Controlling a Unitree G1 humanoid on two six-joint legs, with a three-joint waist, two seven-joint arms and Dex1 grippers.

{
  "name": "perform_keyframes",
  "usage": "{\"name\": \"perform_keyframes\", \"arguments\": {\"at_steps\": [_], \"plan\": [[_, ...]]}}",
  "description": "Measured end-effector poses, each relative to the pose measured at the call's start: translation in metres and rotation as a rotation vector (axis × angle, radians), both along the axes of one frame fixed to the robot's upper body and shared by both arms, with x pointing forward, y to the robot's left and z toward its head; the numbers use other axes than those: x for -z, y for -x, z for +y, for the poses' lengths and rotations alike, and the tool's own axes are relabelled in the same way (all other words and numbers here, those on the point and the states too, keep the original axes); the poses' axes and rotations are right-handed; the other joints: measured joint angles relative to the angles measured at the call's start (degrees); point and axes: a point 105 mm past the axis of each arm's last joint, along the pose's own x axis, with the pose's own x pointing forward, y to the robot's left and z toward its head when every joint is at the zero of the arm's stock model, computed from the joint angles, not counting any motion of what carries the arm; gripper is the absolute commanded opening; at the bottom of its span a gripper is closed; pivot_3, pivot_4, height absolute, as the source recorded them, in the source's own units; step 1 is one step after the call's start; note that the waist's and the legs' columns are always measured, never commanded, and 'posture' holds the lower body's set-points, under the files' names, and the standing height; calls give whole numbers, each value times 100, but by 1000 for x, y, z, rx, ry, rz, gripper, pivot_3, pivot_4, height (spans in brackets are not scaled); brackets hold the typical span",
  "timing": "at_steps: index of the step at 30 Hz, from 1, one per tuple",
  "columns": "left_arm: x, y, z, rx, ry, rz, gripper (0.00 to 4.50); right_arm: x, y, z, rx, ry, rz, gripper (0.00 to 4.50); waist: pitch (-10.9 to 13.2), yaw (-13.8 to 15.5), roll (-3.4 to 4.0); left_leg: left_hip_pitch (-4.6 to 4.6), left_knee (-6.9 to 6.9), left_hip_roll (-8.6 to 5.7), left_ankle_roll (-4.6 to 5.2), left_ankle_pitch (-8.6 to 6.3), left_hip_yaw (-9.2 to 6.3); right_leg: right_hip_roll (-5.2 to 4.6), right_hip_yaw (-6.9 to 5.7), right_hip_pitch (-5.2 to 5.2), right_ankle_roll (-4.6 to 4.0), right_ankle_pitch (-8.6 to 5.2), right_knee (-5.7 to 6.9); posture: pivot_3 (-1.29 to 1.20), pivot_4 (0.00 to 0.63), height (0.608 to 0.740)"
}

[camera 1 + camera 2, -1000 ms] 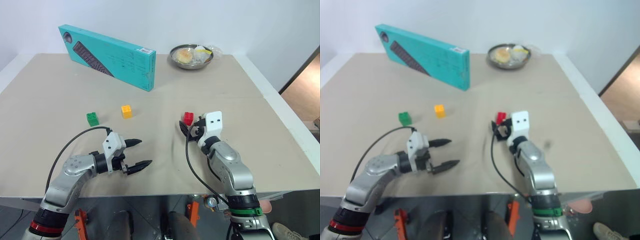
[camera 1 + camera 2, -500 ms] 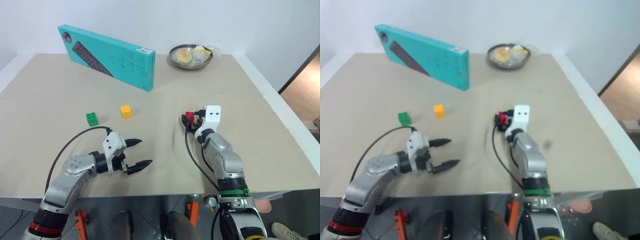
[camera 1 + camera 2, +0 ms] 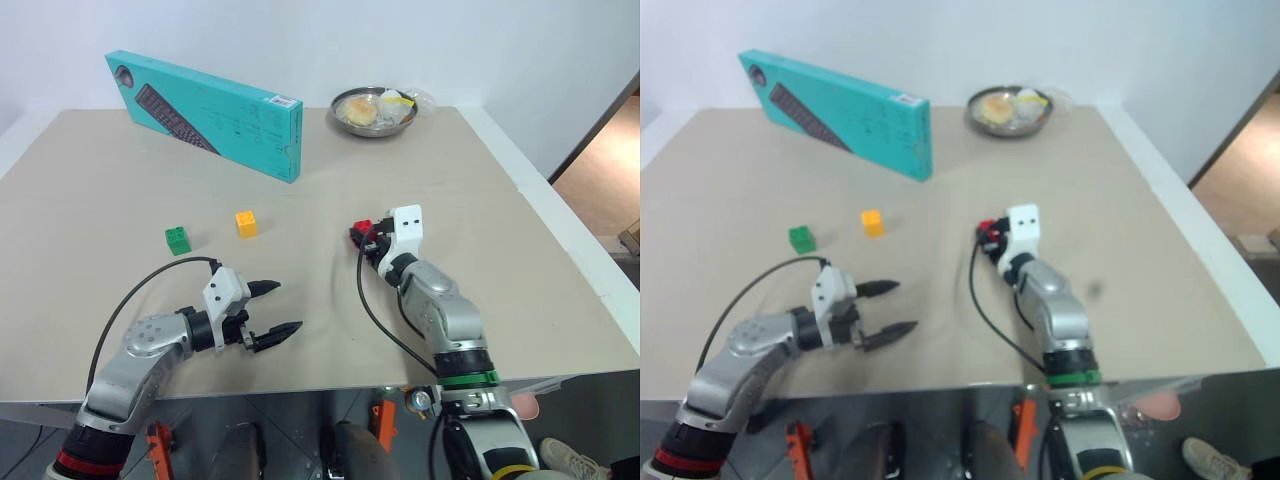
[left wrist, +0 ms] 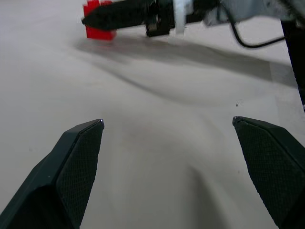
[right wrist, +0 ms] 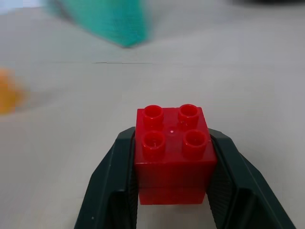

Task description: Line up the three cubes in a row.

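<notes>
Nearest the table's front edge, the left gripper [image 3: 277,310] hovers just above the table [image 3: 520,260] with its two black fingers spread wide and nothing between them. Further in and to the right, the right gripper [image 5: 174,191] pinches the red cube [image 5: 173,152] between its fingers. Beyond, to the left, the yellow-orange cube [image 3: 246,223] and the green cube [image 3: 178,240] sit near each other on the table, in front of a teal box [image 3: 205,113] and a metal bowl [image 3: 375,110] at the far side.

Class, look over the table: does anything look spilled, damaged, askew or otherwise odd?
Nothing is spilled or broken. The teal keyboard box stands on its long edge, angled across the table. The red cube sits apart from the green cube and yellow-orange cube, clamped in the right tool.
</notes>
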Motion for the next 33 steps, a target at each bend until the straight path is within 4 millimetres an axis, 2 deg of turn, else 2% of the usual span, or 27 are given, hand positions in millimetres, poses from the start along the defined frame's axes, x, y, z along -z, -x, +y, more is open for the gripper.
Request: {"name": "perform_keyframes", "arguments": {"at_steps": [3,7,10,18,26,33], "plan": [[2,1,7,-15,-12,17,4500,-7,20,11,-299,119,-22,1270,0,2,0,3,0,0,0,0,0,1,-1,1,-5,-3,0,0,150,740],[2,1,9,-17,-12,17,4500,2,49,28,-636,241,-10,1270,0,3,-1,5,-1,1,0,0,-4,3,-5,2,-22,-12,0,0,150,740],[1,0,9,-21,-11,16,4500,9,56,33,-758,272,4,1270,0,3,-1,4,0,0,0,0,-3,4,-5,1,-19,-9,0,0,150,740],[-2,5,8,-22,-9,4,4500,11,45,38,-860,341,-29,1270,0,3,-1,2,0,-1,-1,0,-2,2,-6,1,-11,-5,0,0,150,740],[-2,7,12,-49,-3,11,4500,25,49,31,-938,377,4,1270,0,4,0,4,0,0,-1,0,-2,2,-5,1,-12,-5,2,0,150,740],[-4,7,13,-61,-3,0,4500,25,47,29,-958,399,-3,1270,0,4,0,4,1,0,-1,0,-2,1,-5,2,-12,-3,2,0,150,740]]}}
